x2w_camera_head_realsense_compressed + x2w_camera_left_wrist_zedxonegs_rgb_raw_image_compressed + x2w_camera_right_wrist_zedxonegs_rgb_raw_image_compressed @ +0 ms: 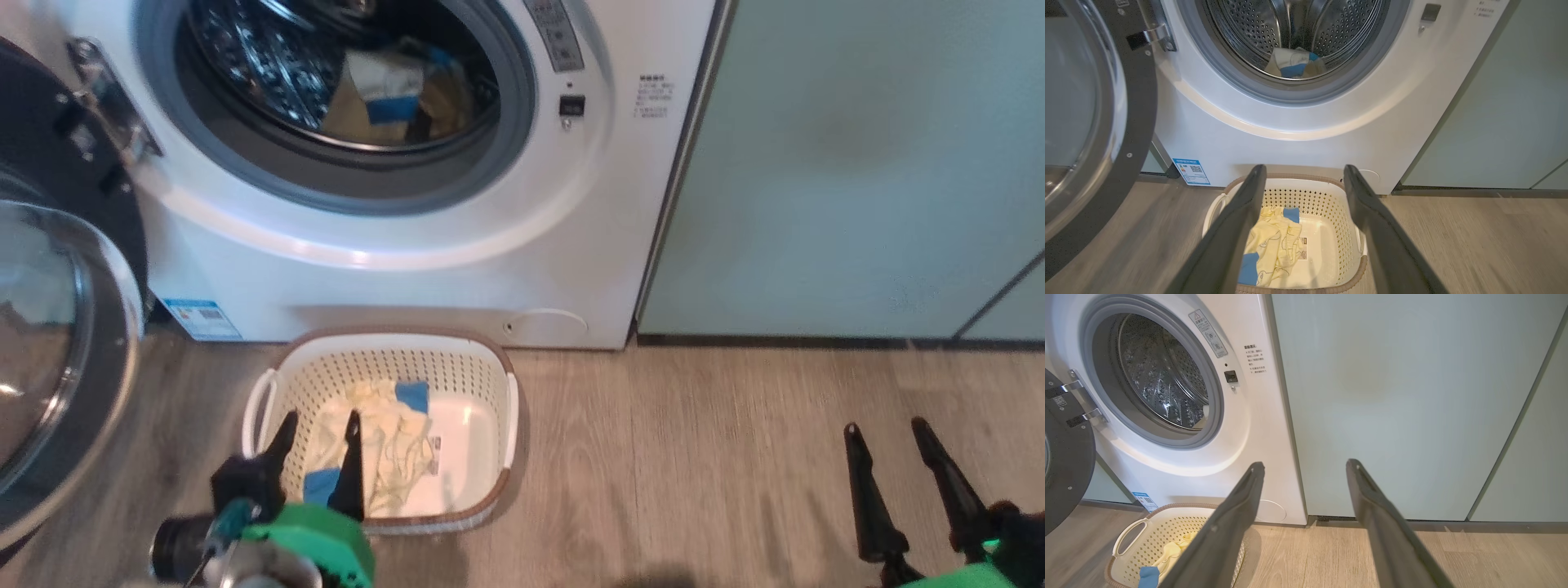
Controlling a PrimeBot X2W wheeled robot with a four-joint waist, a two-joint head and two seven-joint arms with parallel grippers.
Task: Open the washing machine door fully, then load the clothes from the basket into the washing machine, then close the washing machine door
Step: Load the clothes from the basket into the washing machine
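Note:
The washing machine [457, 269] [1331, 139] [1257, 428] stands with its door [57, 327] [1090, 122] [1065, 465] swung wide to the left. One cream and blue garment [392, 94] [1294, 65] lies inside the drum. On the floor in front sits the basket [478, 384] [1331, 204] [1147, 535], holding cream-yellow clothes [384, 449] [1274, 245] [1171, 553] with blue patches. My left gripper [320, 420] [1304, 171] hovers open above the basket's left side, with nothing between its fingers. At the lower right, over the bare floor, my right gripper [886, 426] [1304, 465] is open and empty.
Pale green cabinet doors [857, 163] [1404, 404] stand right of the washer. Wood-look floor [694, 457] stretches right of the basket. The open door's glass bowl bulges into the space left of the basket.

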